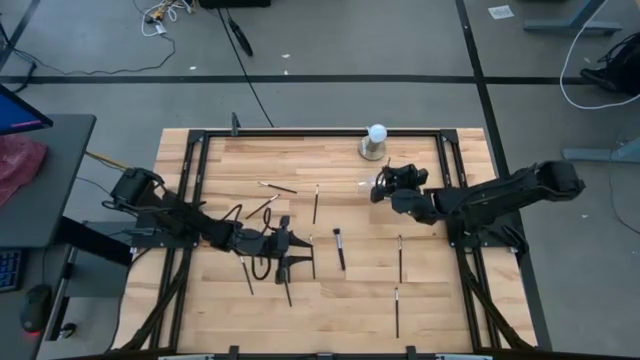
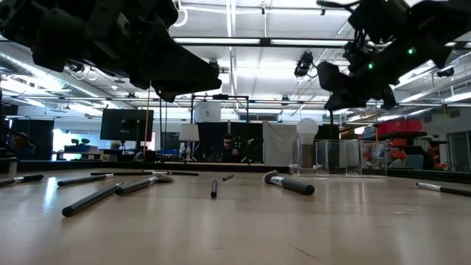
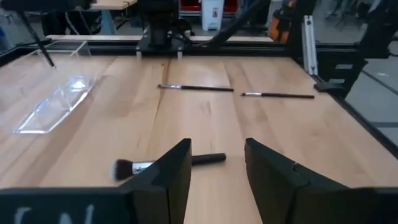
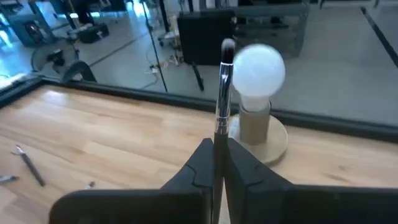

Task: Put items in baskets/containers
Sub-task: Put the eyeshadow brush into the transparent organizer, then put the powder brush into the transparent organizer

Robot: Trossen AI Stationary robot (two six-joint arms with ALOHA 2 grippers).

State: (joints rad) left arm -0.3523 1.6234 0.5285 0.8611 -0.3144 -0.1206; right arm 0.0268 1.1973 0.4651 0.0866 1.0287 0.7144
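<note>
Several thin dark makeup brushes lie flat on the wooden table, among them a fluffy-tipped brush [image 3: 168,163] [image 1: 340,248] and two slim ones [image 3: 196,88] [image 3: 278,95]. My left gripper [image 3: 217,149] [image 1: 303,250] hangs part open well above the table, with the fluffy-tipped brush lying crosswise right beyond its fingertips, untouched. The clear tray [image 3: 56,106] stands on the table farther off. My right gripper [image 4: 217,144] [image 1: 378,188] is at the far middle of the table, near the white ball [image 4: 258,68], shut on one brush [image 4: 222,93]. My right gripper pinches the brush's handle [image 4: 219,134] between its two fingers. The silver ferrule and the dark bristle tip [image 4: 227,45] stick out past the fingertips. The rest of the handle shows between the fingers. The brush is lifted clear of the table.
The white ball on its grey round base [image 1: 376,140] stands at the table's far edge, right in front of my right gripper. A black frame [image 1: 300,132] runs around the table top. More brushes lie at the near right [image 1: 401,258] [image 1: 397,312] and far left [image 1: 277,187].
</note>
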